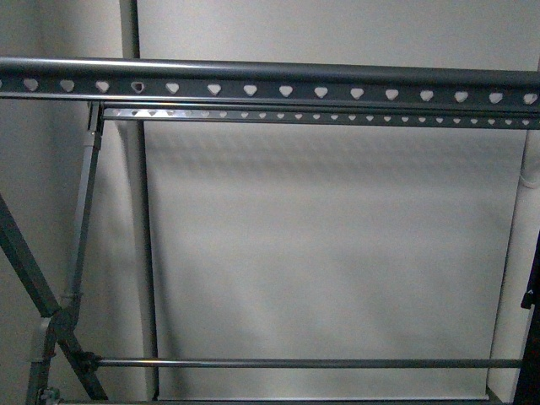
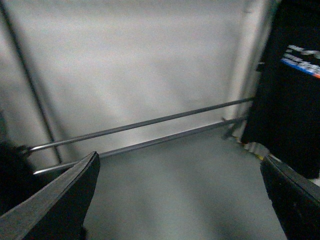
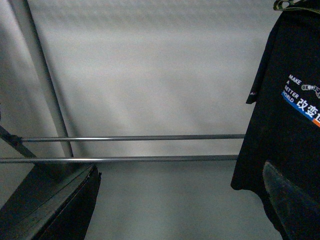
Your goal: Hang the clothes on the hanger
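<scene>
The hanger (image 1: 270, 89), a grey metal rack, spans the front view with its top rail punched with heart-shaped holes. The clothes (image 3: 287, 130), a black T-shirt with white, blue and red lettering, hang at one edge of the right wrist view; a dark sliver of them (image 1: 530, 337) shows at the far right of the front view. They appear too in the left wrist view, clothes (image 2: 290, 100). My left gripper (image 2: 180, 200) is open with nothing between its fingers. My right gripper (image 3: 182, 200) is open too, one finger in front of the shirt's hem.
Two thin lower bars of the rack (image 3: 125, 148) run across both wrist views, and one bar (image 1: 295, 363) crosses low in the front view. A slanted rack leg (image 1: 80, 253) stands at the left. Behind is a pale wall (image 1: 337, 253), below a grey floor (image 2: 180, 190).
</scene>
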You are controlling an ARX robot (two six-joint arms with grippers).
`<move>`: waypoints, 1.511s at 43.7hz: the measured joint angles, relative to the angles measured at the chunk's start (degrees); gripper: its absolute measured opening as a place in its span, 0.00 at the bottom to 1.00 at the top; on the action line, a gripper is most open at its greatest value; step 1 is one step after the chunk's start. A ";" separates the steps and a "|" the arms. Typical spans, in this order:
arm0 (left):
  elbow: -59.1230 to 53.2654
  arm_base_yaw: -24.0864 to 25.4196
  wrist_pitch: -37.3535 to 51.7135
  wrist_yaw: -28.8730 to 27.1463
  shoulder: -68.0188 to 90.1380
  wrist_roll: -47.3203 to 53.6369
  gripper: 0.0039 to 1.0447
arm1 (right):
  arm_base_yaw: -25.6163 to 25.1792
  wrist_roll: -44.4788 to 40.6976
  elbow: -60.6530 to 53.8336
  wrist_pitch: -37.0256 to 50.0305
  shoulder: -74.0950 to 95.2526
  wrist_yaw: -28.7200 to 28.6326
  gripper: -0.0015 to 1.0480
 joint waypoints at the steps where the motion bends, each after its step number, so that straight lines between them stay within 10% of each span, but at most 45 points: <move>1: 0.15 0.85 1.57 4.79 0.94 0.37 0.94 | 0.00 0.00 0.00 0.00 0.00 0.04 0.93; 7: 4.55 0.52 14.62 8.44 11.89 -1.60 0.94 | 0.00 0.00 0.00 0.00 0.00 0.13 0.93; 25: 44.26 3.32 -1.88 -43.89 63.04 -41.44 0.94 | 0.00 0.00 0.00 0.00 0.00 0.04 0.93; 66: 59.89 1.62 -7.63 -55.69 80.56 -51.74 0.94 | 0.00 0.00 0.00 0.00 0.00 0.04 0.93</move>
